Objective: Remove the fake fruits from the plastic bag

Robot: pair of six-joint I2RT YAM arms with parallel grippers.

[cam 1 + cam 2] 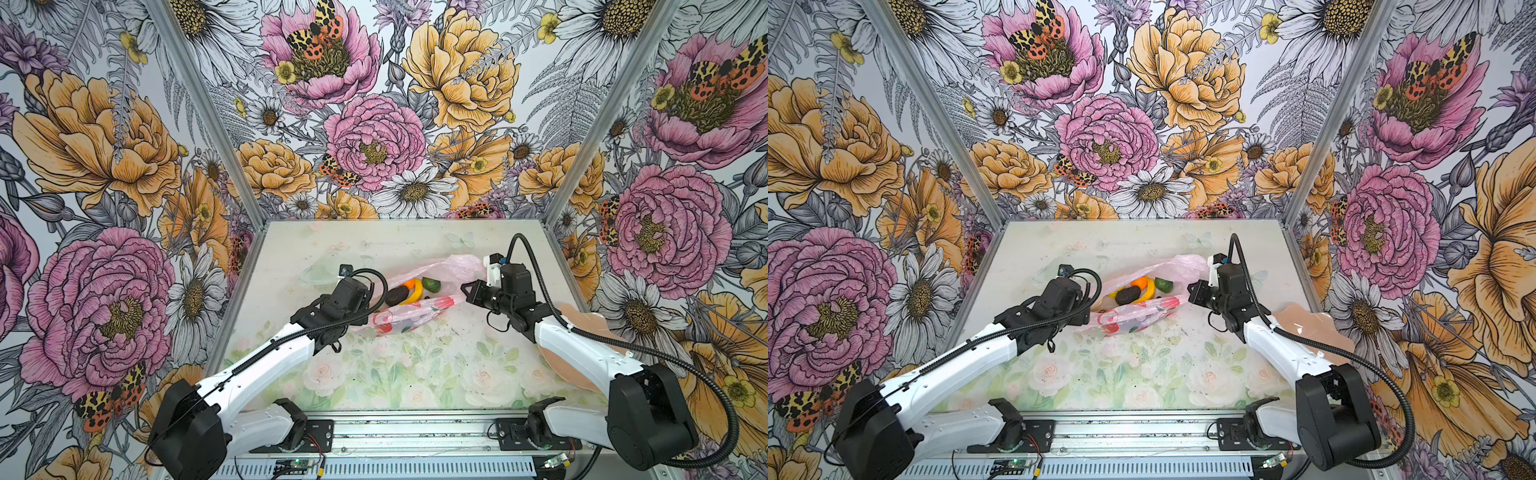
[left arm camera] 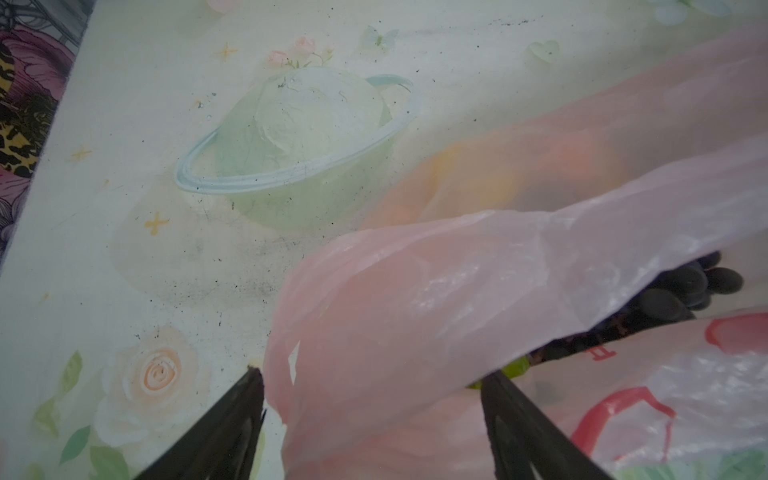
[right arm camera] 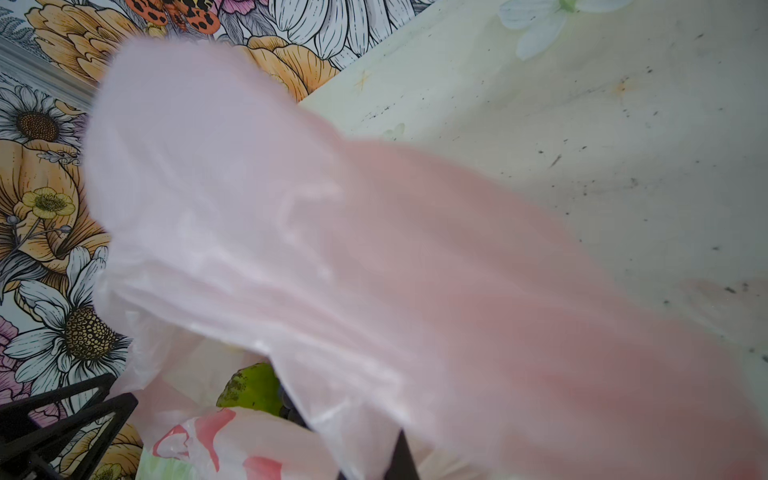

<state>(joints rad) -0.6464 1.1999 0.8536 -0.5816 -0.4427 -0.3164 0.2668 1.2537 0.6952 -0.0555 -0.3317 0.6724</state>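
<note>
The plastic bag [image 1: 399, 322] lies mid-table [image 1: 415, 374], its red print [image 2: 598, 353] too partial to read. The right pincer [image 1: 464, 291] pinches its taut edge, and the left pincer [image 2: 374, 376] stands wide astride a fold. Both top views show fruits [image 1: 415, 293] in its mouth; only the left wrist view shows dark grapes [image 2: 681, 291].

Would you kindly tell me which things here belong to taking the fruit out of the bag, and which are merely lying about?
Part of the job:
plastic bag; inside it the orange, banana, dark avocado, green fruit and purple grapes.

Just lying about:
peach plate, partly under the right arm.
</note>
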